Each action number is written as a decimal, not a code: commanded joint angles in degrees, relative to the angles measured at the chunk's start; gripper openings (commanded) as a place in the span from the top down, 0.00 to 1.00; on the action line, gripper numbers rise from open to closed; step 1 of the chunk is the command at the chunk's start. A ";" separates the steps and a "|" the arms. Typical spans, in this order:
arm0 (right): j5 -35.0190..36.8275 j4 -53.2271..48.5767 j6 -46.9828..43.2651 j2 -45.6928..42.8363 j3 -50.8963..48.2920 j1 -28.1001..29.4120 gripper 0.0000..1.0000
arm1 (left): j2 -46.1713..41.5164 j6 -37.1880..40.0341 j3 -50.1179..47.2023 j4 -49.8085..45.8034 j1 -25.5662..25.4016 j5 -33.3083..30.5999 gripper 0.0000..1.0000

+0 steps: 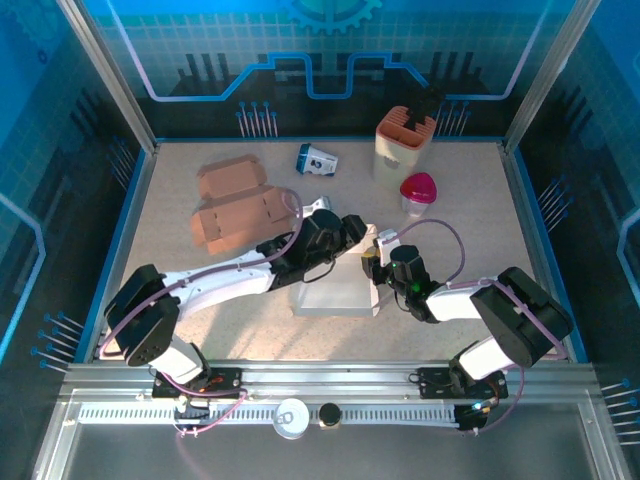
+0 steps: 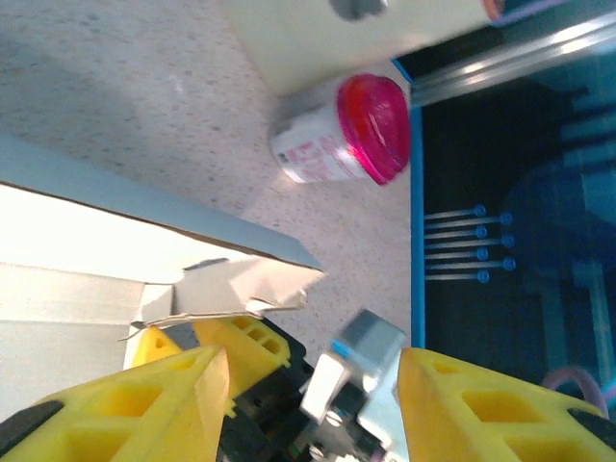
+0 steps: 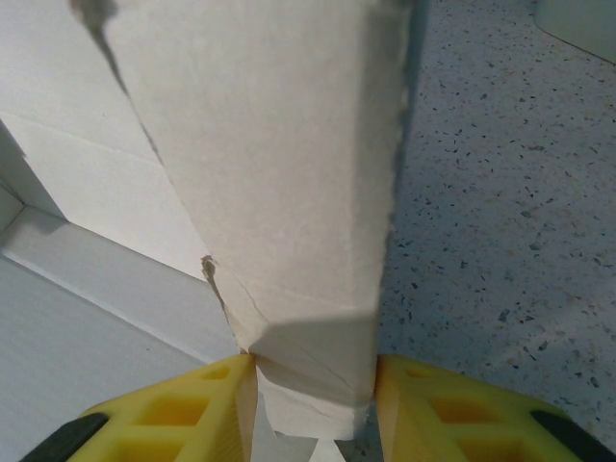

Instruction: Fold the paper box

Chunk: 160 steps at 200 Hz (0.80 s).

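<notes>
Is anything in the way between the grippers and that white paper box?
Nothing visible does. The left gripper hangs open right beside the white paper box, and the right gripper is part open around one of its flaps.

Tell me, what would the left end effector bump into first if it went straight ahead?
Likely the right end effector, part open around the box flap right in front of the left end effector; the pink-lidded jar lies farther on. Depth is hard to judge.
</notes>
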 commanded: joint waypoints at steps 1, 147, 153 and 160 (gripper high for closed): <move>-0.63 1.29 -1.02 0.02 0.46 0.86 0.63 | -0.65 -8.56 -1.90 -0.62 1.09 -2.23 0.50; -1.83 1.73 -1.68 0.46 0.43 0.86 0.62 | 5.01 -9.36 -2.27 6.56 3.83 1.11 0.68; -1.98 1.73 -1.72 0.47 0.25 0.86 0.61 | 5.25 -9.32 -2.34 6.90 3.83 1.36 0.70; -2.01 1.77 -1.79 0.46 0.35 0.86 0.61 | 5.54 -9.53 -2.50 7.29 3.81 1.49 0.72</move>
